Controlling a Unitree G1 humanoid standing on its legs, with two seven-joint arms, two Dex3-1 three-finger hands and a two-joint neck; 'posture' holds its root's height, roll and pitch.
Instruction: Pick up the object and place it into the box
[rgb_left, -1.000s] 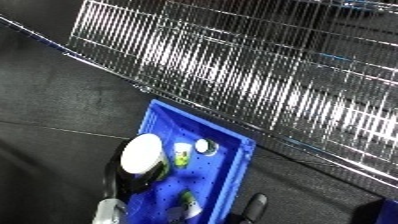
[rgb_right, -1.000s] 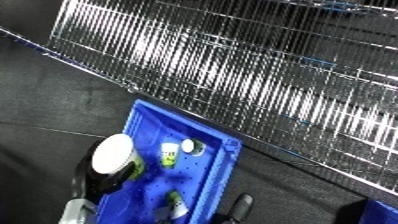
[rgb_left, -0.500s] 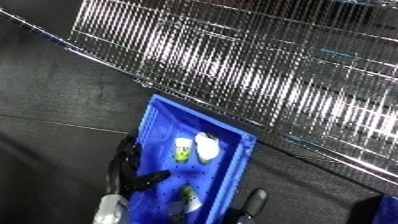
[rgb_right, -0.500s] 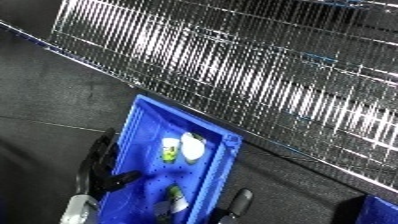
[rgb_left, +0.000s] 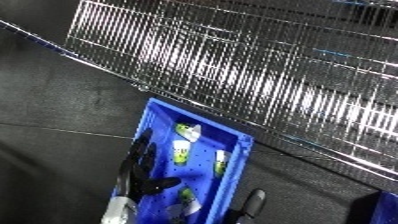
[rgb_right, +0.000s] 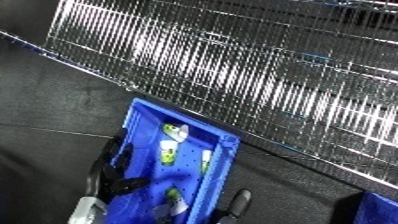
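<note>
A blue bin stands on the dark surface, reaching from the centre to the lower edge. Inside it lie several small white and green objects: one at the far end, one just below it, one by the right wall and one nearer me. My left hand hovers over the bin's left side, open, fingers spread toward the far end, holding nothing. Only a small dark part of my right hand shows just outside the bin's right wall.
A large wire mesh rack runs slantwise across the upper half, close behind the bin's far end. Dark surface lies to the left of the bin. Another blue thing shows at the lower right corner.
One second ago my left hand held a round white object over the bin; it let go, the object now lies in the bin, and the hand is open. The camera shifted slightly.
</note>
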